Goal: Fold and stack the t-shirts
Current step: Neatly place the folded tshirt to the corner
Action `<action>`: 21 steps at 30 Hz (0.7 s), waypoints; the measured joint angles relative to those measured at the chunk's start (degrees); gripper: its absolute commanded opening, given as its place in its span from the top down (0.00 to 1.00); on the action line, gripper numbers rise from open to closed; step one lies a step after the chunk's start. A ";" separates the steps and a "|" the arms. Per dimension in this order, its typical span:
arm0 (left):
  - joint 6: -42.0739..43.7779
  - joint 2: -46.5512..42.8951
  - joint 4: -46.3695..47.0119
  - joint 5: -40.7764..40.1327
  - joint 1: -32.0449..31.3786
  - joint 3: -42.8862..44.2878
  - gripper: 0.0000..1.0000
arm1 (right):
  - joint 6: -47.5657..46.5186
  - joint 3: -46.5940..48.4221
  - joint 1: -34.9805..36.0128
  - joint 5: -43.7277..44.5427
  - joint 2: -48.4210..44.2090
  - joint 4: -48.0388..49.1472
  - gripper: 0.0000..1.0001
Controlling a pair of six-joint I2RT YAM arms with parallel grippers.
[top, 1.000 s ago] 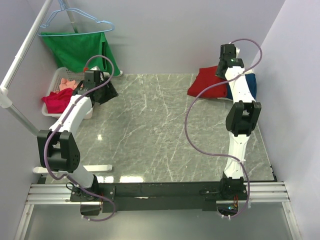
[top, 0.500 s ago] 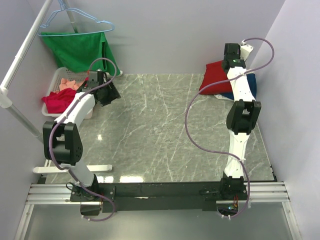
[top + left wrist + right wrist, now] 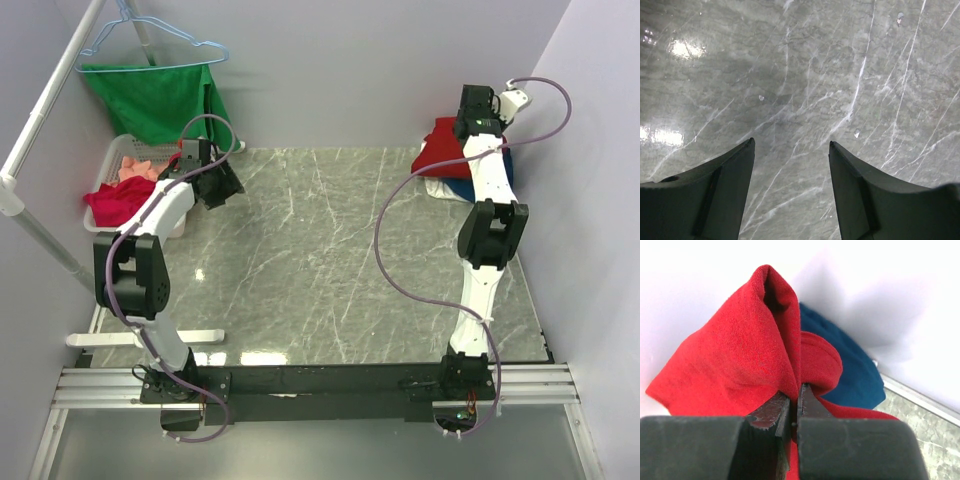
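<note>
At about nine o'clock a white plastic laundry basket (image 3: pixel 111 157) holds a crumpled crimson cloth t-shirt (image 3: pixel 112 200) and a salmon-pink one (image 3: pixel 138 166), untouched; behind it a green garment (image 3: pixel 150 100) hangs on a light-blue wire hanger (image 3: pixel 150 38); just to its right the left gripper (image 3: pixel 791 145) has drifted a little toward the middle, fingers apart and empty above the bare grey marble-patterned table (image 3: pixel 320 250); over at one o'clock the right gripper (image 3: pixel 795 395) has its fingers pinched tight on a fold of the large deep-red t-shirt (image 3: pixel 735 355); a second ago that shirt spread out across the table towards the centre, and now it is drawn back and bunched up high against the far right corner, over the dark blue t-shirt (image 3: pixel 850 370) and a bit of white cloth (image 3: pixel 438 187) at the heap's near edge; this looks like the red shirt being gathered onto the corner pile, while the basket's two shirts are still to be folded
</note>
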 measured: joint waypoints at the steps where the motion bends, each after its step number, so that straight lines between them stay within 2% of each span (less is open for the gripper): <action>1: -0.02 0.22 0.00 0.00 0.00 0.11 0.34 | 0.28 -0.11 -0.24 0.63 -0.02 0.35 1.00; 7: -0.04 0.61 0.00 -0.04 0.00 0.66 0.34 | 1.73 -0.24 -0.63 2.78 -0.07 1.31 1.00; 14: -0.24 0.76 0.04 -0.02 0.00 0.85 0.34 | -3.52 -3.19 0.44 -7.74 -0.83 10.08 1.00; 21: -0.22 1.05 0.09 -0.02 0.00 0.87 0.34 | -4.76 -3.23 3.72 -8.90 -0.90 13.70 1.00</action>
